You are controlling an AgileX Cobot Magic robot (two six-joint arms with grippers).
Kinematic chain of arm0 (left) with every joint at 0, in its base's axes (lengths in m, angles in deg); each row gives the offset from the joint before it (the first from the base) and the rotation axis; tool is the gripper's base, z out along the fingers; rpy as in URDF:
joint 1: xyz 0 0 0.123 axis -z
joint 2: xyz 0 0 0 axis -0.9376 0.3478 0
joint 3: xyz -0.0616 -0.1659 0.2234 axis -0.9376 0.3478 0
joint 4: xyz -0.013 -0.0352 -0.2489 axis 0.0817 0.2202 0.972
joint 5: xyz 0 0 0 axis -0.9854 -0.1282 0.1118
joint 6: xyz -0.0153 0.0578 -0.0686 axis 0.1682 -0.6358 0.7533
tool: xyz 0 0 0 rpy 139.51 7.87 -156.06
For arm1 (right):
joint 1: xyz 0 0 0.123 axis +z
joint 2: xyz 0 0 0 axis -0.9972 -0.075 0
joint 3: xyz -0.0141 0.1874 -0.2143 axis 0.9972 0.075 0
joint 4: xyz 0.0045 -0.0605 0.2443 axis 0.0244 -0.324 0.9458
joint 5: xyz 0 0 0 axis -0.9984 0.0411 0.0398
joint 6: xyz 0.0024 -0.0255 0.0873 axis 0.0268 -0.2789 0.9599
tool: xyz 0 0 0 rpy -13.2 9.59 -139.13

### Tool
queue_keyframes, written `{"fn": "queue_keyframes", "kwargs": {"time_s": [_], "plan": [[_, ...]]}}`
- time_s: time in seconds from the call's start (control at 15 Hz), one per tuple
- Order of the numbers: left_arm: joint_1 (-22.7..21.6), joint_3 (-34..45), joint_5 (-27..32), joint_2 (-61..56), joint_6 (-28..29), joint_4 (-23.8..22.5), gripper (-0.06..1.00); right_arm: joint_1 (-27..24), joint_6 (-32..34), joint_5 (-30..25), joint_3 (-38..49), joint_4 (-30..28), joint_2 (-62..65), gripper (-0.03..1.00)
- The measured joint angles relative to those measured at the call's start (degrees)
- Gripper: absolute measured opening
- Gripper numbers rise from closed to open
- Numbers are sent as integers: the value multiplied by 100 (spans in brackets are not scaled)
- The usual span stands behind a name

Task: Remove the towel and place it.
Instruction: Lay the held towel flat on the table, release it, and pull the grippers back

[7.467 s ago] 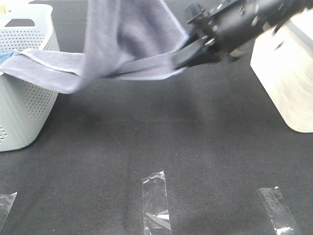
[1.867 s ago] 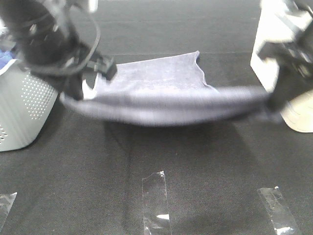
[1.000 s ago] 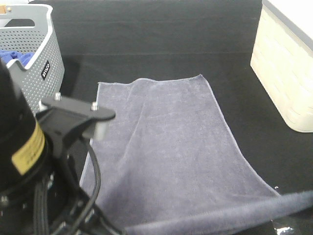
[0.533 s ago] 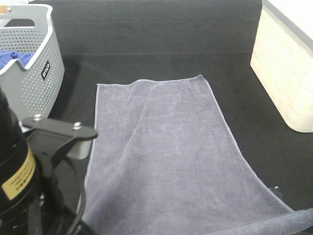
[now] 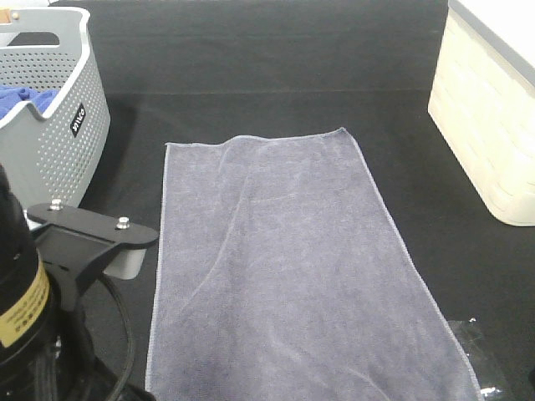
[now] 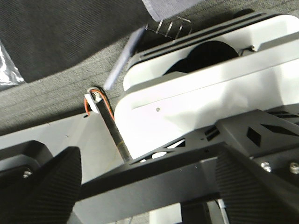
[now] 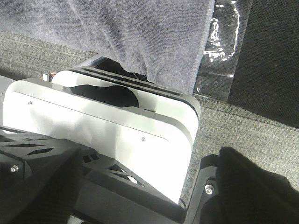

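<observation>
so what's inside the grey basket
A blue cloth shows just over the rim of the basket. The basket's wall hides the rest of the inside, so whatever lies lower down or beneath the cloth can't be seen.

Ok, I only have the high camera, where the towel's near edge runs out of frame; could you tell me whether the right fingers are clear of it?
Observer: Yes, by what I see. In the right wrist view the towel lies beyond the right gripper, clear of its fingers.
Operator: Thank you. And on the left side?
Observer: The left wrist view shows only a towel corner, just beyond the left gripper; none of it lies on the gripper's body.
Operator: Is anything else down there?
Observer: A scrap of clear tape lies on the black table cover, off to one side of that gripper.
</observation>
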Motion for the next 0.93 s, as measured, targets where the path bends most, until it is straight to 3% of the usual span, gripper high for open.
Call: {"fn": "queue_keyframes", "kwargs": {"time_s": [0.47, 0.67, 0.93], "plan": [[-178, -241, -115, 0, -17, -859, 75, 0, -115, 57, -470, -40, -57, 74], [-945, -613, -751, 0, -298, -1341, 75, 0, -132, 275, -1003, -74, -573, 74], [-2252, -1054, -1799, 46, -1123, -1329, 76, 0, -201, 647, -1931, -74, -1587, 65]]}}
